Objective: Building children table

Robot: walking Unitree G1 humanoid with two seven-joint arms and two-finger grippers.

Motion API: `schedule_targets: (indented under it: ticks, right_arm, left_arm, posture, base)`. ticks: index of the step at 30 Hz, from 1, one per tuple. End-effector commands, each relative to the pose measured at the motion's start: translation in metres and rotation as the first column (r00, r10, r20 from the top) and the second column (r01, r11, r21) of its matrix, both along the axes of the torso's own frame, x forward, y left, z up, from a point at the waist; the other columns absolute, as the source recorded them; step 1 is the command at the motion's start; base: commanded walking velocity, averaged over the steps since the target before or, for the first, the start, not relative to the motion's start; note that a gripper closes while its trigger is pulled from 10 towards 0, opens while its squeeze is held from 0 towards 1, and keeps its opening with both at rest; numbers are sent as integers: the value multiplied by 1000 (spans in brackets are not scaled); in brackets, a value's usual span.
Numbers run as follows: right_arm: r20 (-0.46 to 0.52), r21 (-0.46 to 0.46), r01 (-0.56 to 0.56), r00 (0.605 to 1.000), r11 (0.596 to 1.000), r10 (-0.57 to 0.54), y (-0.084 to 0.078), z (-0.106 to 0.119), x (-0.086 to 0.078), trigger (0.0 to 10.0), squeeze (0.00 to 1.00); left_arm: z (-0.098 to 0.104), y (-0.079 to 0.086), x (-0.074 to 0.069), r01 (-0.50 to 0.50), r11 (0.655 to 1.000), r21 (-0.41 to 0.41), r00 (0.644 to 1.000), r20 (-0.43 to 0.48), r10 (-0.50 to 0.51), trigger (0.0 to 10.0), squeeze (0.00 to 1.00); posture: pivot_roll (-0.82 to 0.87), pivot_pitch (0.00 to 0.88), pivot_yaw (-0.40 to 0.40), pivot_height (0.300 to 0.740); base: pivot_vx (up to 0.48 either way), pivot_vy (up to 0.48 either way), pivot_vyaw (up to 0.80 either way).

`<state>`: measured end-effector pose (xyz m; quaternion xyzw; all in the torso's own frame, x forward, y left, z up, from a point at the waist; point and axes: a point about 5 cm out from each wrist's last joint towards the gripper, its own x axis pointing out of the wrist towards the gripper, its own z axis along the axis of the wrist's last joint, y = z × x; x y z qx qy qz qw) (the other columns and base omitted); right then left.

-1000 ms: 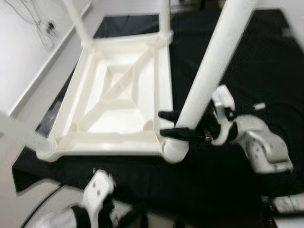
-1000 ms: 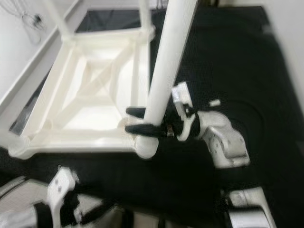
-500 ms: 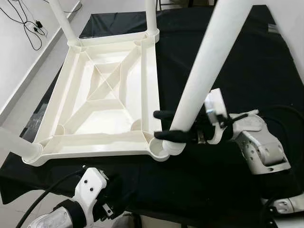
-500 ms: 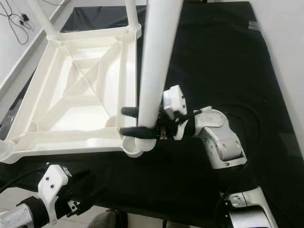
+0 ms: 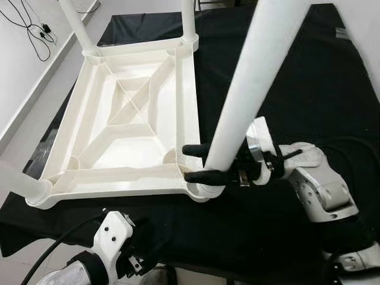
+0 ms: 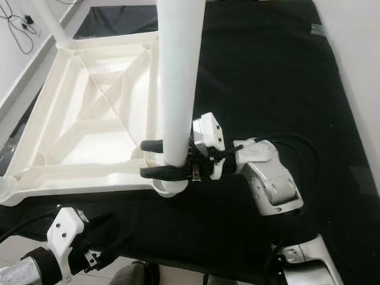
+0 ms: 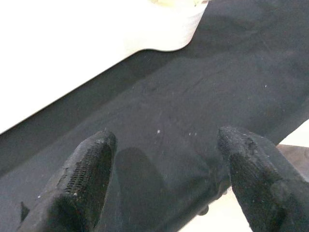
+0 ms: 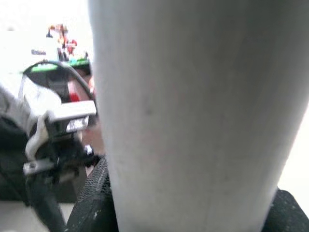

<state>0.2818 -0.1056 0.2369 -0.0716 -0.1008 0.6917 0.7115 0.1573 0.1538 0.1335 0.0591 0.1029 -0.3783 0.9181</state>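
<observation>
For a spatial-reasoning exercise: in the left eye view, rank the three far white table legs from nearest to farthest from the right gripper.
1. White tubular plastic leg, far right corner.
2. Near-left white leg stub, left edge.
3. Far-left white leg; close to second, hard to separate.

Right gripper clamps the near-right leg.

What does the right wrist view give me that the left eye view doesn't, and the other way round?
Right wrist view: a close look at the white table leg between the right gripper's fingertips, with the robot's other arm blurred behind. Left eye view: the whole upturned white tabletop on the black cloth, the other legs standing in its corners, and the left gripper low at the cloth's near edge. Both: the right gripper clamped on that leg near its socket.
</observation>
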Motion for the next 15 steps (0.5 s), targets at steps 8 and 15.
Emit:
schedule_targets:
  ticks: [8, 15]
  right_arm:
    - [15, 31, -4, 1000, 1000, 4, 23, 1, 3, 10000, 0]
    - [15, -9, -16, 1000, 1000, 16, 25, -6, 2, 10000, 0]
  left_arm:
    - [-8, 0, -1, -9, 1000, -2, 1000, -16, 9, 10000, 0]
    - [-7, 0, 0, -14, 1000, -4, 1000, -10, 14, 10000, 0]
  posture:
    - [109, 291, 54, 740]
    - [111, 294, 52, 740]
  base:
    - [0, 0, 0]
    - [0, 0, 0]
